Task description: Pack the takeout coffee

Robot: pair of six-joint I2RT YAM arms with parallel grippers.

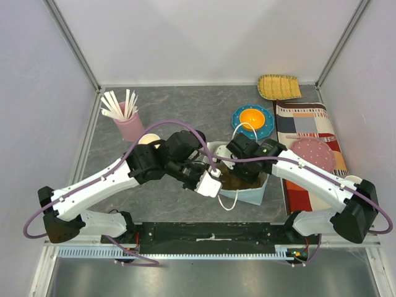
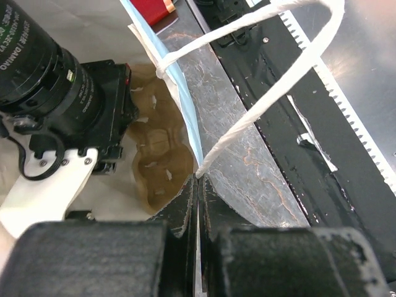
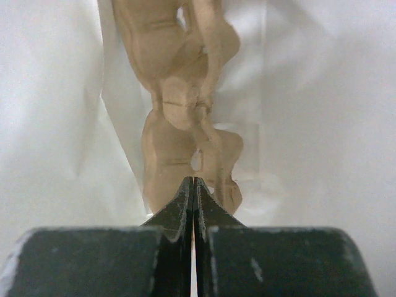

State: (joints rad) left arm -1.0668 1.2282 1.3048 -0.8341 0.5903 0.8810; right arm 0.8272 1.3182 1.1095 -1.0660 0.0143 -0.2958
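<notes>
While the left gripper (image 2: 197,185) is pinching the near rim of the paper bag (image 2: 185,117), its jaws are sitting pressed flat with only the thin paper edge between them, and the white cord handle (image 2: 272,93) is arching free above. This hold, I judge, is spreading the mouth of the bag so the other arm has room inside.

Just beyond, the right gripper (image 3: 193,182) is working inside the bag with its jaws fully together. Its tips are lying at the near edge of the brown cardboard cup carrier (image 3: 185,93) (whether they are nipping the card or only touching it, I cannot tell). It is probably nudging the carrier to sit level on the bag floor, ready for a cup.

The takeout coffee is not showing in any view; neither claw is holding it, and the arms may be hiding it.

Farther back, stacked cream cups (image 1: 148,140) are peeking out beside the left arm, with a pink cup of sticks (image 1: 131,128) behind them. To the right, a blue plate (image 1: 252,122), a striped cloth (image 1: 306,124) and a woven tray (image 1: 279,87) are lying.
</notes>
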